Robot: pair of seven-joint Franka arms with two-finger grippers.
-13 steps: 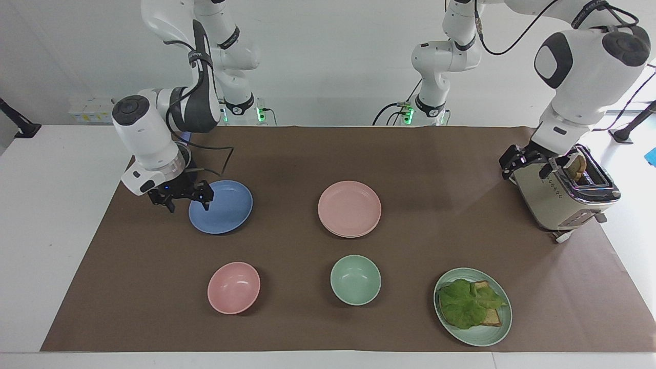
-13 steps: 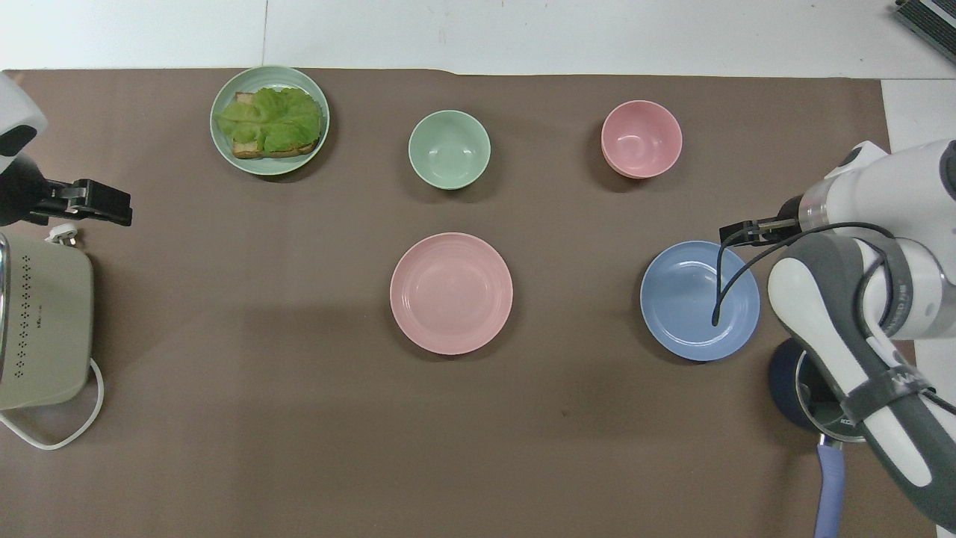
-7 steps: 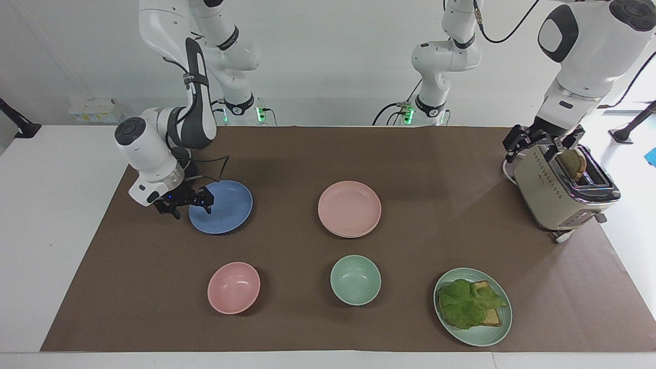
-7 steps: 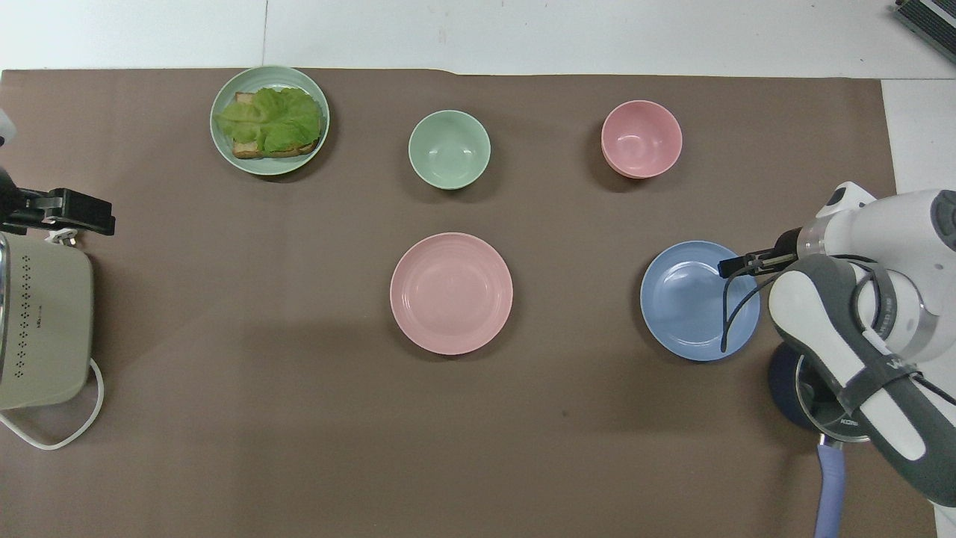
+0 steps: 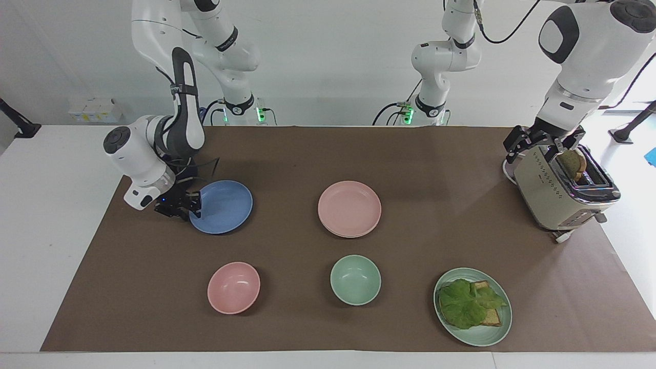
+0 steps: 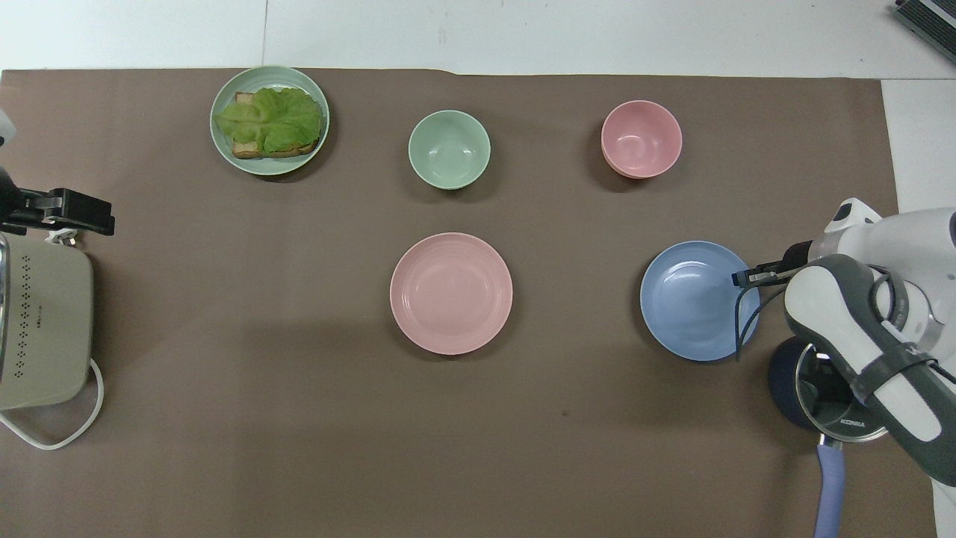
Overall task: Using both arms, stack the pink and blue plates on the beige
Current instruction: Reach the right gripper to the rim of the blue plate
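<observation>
Facing view: right gripper (image 5: 190,206) pinching blue plate (image 5: 224,207) rim.

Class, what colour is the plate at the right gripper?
Cornflower blue: the blue plate, clearest in the overhead view.

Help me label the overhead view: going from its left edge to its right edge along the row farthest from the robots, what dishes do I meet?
Pale green plate with lettuce and toast → green bowl → pink bowl.
</observation>
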